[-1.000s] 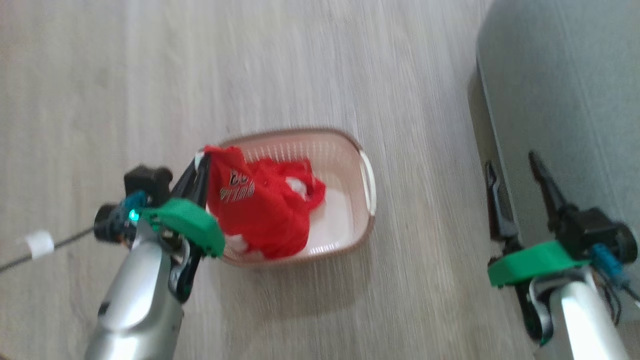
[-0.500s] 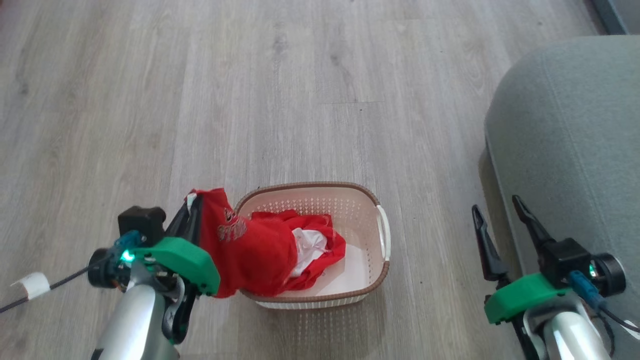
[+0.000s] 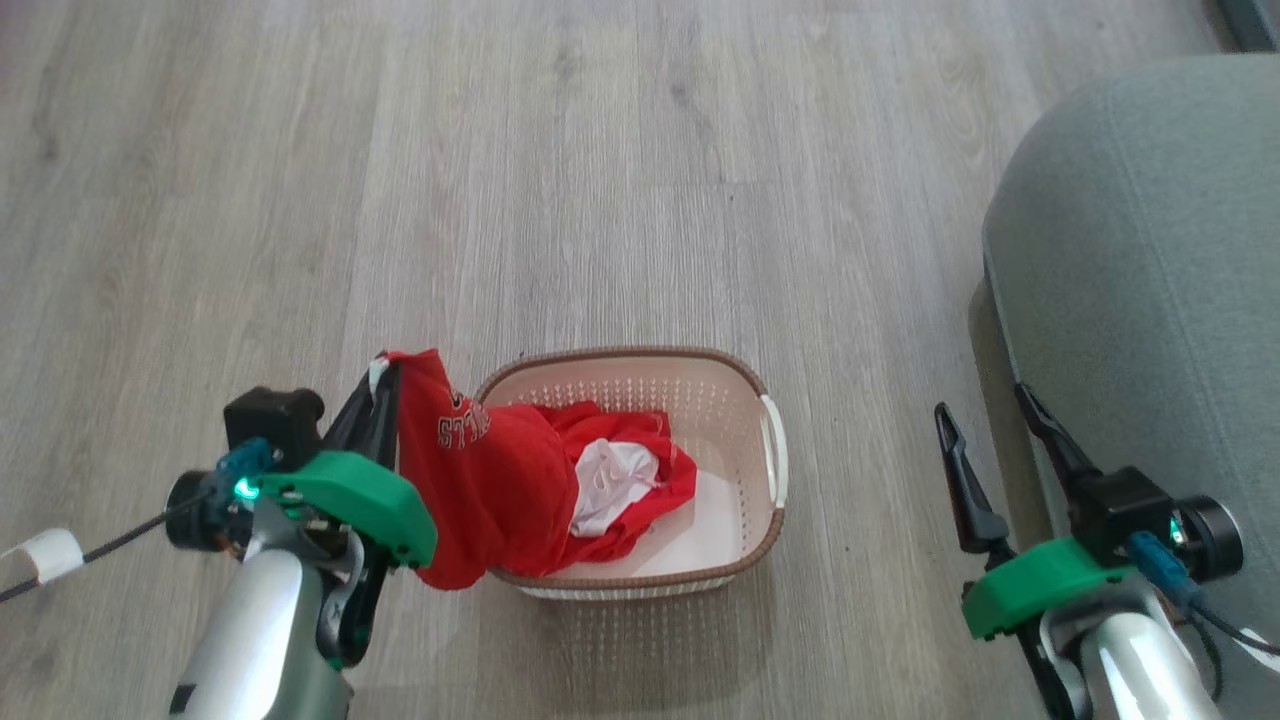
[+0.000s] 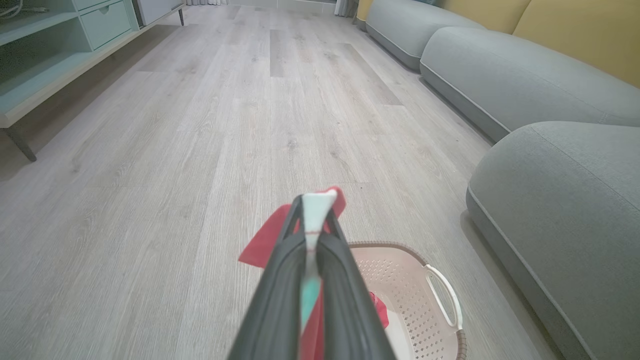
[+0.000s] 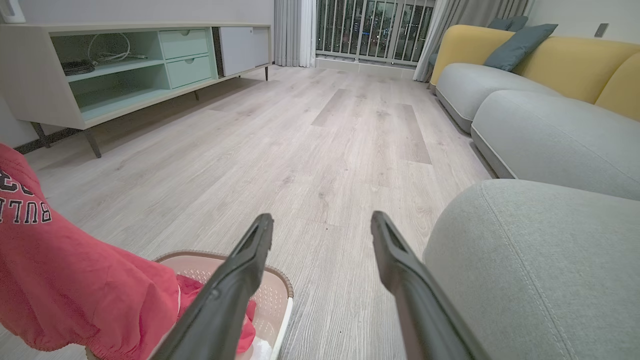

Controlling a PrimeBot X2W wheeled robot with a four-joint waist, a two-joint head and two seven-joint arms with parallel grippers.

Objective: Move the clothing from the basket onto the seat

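Observation:
My left gripper [image 3: 385,375] is shut on the white-trimmed edge of the red clothing [image 3: 500,480], holding it up over the basket's left rim; the cloth hangs down with its lower part still inside. In the left wrist view the fingers [image 4: 345,300] pinch the pale hem, red clothing [image 4: 265,240] on both sides. The cream basket [image 3: 745,420] stands on the floor, a red-and-white garment bunched in it. The grey seat [image 3: 1150,260] rises at the right. My right gripper [image 3: 985,415] is open and holds nothing, beside the seat's edge. The right wrist view shows the clothing [image 5: 75,280] at left and the seat [image 5: 540,270] at right.
Pale wood floor [image 3: 600,180] spreads around the basket. Further grey and yellow sofa sections [image 5: 540,105] run along the right, and a low cabinet with green shelves [image 5: 125,70] stands at the far left. A black cable with white tape [image 3: 50,555] trails from my left wrist.
The head camera has tilted, shifting the whole picture. My left gripper keeps its hold on the clothing, now lifted further out of the basket. The right gripper stays open.

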